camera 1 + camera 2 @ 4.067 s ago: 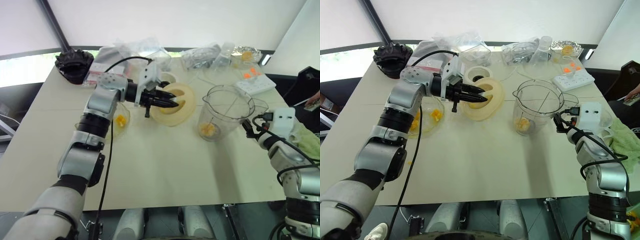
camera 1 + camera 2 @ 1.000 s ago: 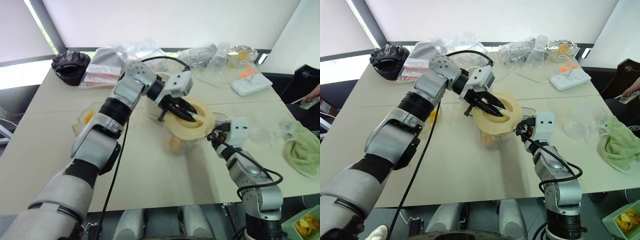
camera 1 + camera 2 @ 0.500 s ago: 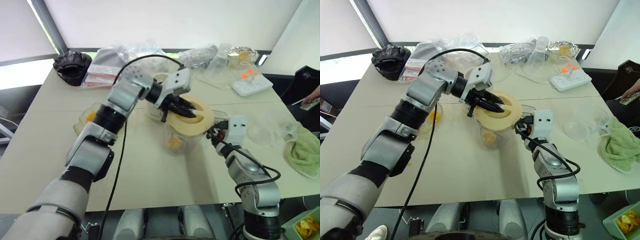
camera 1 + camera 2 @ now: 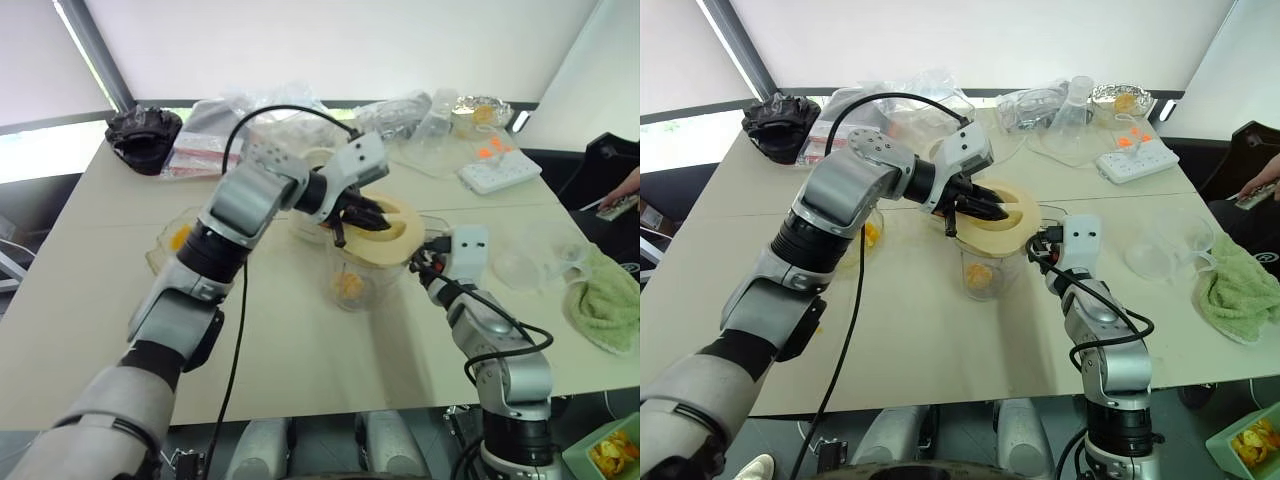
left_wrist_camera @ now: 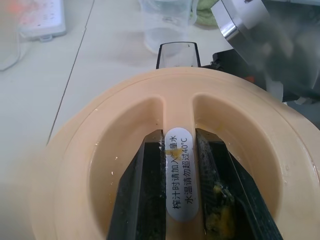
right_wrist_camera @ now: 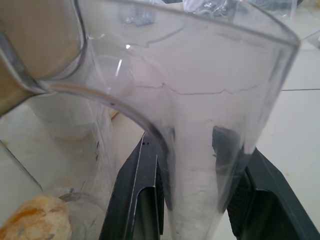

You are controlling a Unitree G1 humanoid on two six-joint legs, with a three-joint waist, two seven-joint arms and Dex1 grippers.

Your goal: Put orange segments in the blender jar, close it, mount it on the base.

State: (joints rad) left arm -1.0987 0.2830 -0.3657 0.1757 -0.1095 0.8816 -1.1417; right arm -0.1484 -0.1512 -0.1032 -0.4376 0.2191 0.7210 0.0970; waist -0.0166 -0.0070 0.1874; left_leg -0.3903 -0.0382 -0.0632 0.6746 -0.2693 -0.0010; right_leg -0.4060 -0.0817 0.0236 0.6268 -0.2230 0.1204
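Observation:
The clear blender jar (image 4: 352,282) stands mid-table with orange segments (image 4: 348,286) at its bottom. A cream round lid (image 4: 385,238) lies slightly tilted on the jar's mouth. My left gripper (image 5: 178,137) is shut on the lid's middle ridge, one black finger (image 5: 150,185) on each side of it. From the right, my right gripper (image 6: 192,150) is shut on the jar's clear handle (image 6: 200,165). The white base (image 4: 316,155) stands behind the jar, mostly hidden by my left forearm.
A shallow clear dish (image 4: 178,236) with orange pieces sits left of the jar. To the right are a clear cup (image 4: 525,265) and a green towel (image 4: 605,295). A power strip (image 4: 500,165), plastic bags and a black object (image 4: 145,130) line the back. A person's hand (image 4: 625,190) is at the right edge.
The lid was carried from the left onto the jar. Over the last second my left wrist rolled and the lid turned flatter on the jar's mouth. The right gripper kept hold of the handle.

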